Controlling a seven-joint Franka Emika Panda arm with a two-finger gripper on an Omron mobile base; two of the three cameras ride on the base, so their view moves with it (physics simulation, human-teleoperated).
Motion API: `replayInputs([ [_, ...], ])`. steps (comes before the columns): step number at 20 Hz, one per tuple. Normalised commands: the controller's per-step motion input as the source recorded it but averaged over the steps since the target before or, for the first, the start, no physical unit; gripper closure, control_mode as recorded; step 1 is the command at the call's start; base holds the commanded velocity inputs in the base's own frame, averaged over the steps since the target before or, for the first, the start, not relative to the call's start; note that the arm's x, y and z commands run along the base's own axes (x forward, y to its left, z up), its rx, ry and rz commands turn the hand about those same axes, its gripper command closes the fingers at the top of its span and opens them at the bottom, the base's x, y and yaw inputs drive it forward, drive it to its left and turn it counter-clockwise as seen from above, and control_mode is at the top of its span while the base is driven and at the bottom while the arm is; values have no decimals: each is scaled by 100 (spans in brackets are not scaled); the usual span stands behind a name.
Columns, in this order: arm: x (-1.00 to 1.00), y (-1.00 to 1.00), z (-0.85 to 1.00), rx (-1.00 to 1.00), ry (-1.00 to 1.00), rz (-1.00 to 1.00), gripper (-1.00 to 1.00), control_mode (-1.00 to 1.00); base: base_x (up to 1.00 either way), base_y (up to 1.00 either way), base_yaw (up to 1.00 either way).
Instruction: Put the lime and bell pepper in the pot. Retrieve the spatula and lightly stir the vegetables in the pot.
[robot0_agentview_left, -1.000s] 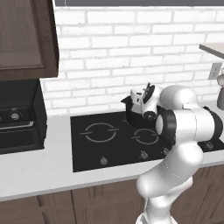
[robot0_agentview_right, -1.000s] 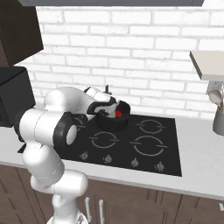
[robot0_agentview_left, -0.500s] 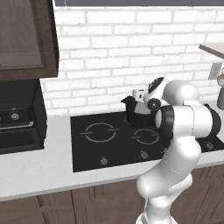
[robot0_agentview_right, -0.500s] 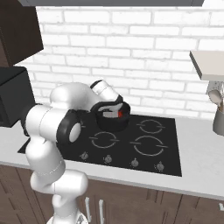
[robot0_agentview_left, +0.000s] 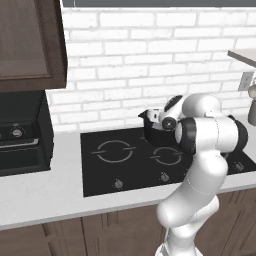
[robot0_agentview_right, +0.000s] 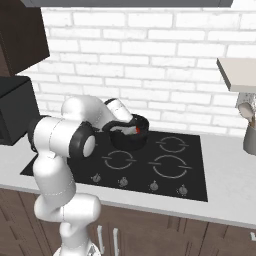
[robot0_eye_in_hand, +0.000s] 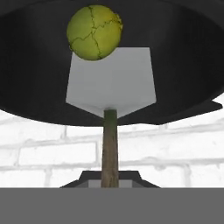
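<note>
The pot (robot0_eye_in_hand: 39, 78) is matte black all over, and the lime (robot0_eye_in_hand: 94, 32) in it is yellow-green with darker green crack-like lines. The spatula (robot0_eye_in_hand: 111, 83) has a plain pale grey head on a brown-green handle, and there's a bit of bright red bell pepper (robot0_agentview_right: 138, 130) at the pot's rim. The cooktop (robot0_agentview_right: 190, 170) is black with thin grey rings, the counter (robot0_agentview_left: 40, 190) light grey, the brick wall (robot0_agentview_right: 150, 65) white with grey grout, and the cabinets (robot0_agentview_left: 30, 45) dark brown.

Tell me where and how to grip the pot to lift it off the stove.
Grip the pot by a short side handle, coming in level from that side. The round body is too wide to span, and the spatula and lime sit inside.
</note>
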Motion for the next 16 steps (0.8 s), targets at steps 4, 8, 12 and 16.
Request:
replayInputs([
  [4, 4, 0, -48, 0, 3, 0, 100, -100, 0, 0, 0],
  [8, 12, 0, -16, 0, 13, 0, 100, -100, 0, 0, 0],
  [12, 7, 0, 4, 0, 0, 3, 100, -100, 0, 0, 0],
  [16, 8, 0, 26, 0, -17, 1, 100, -100, 0, 0, 0],
])
